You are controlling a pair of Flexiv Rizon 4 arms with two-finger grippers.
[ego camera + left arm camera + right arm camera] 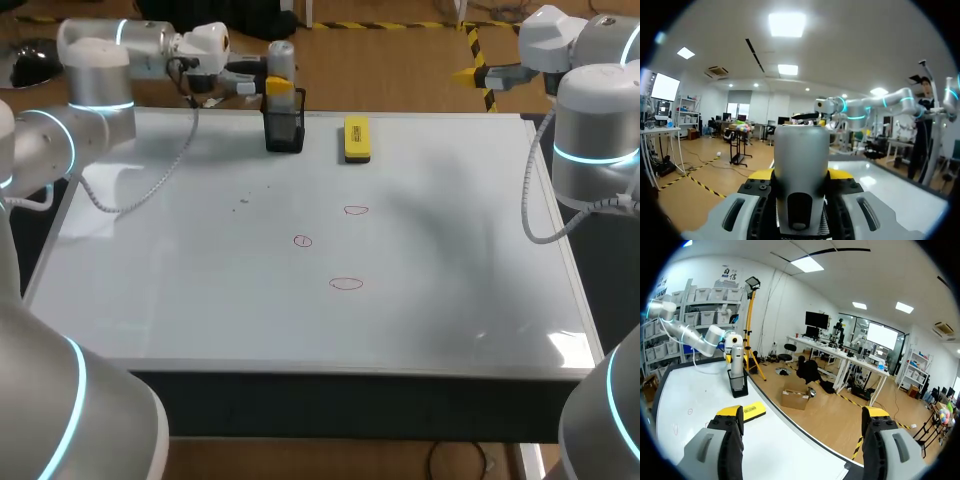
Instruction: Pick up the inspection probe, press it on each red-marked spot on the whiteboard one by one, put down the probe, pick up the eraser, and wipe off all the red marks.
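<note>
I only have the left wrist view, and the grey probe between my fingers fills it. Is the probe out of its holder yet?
Observer: No. The head view shows the probe standing upright in the black holder at the whiteboard's far edge.
Operator: How many marks do I have to press?
Observer: Three red marks, clustered near the board's middle.
Operator: And where is the eraser?
Observer: The yellow eraser lies flat to the right of the holder, not touching it.

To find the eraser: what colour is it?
The eraser is yellow; the head view shows it best.
</note>
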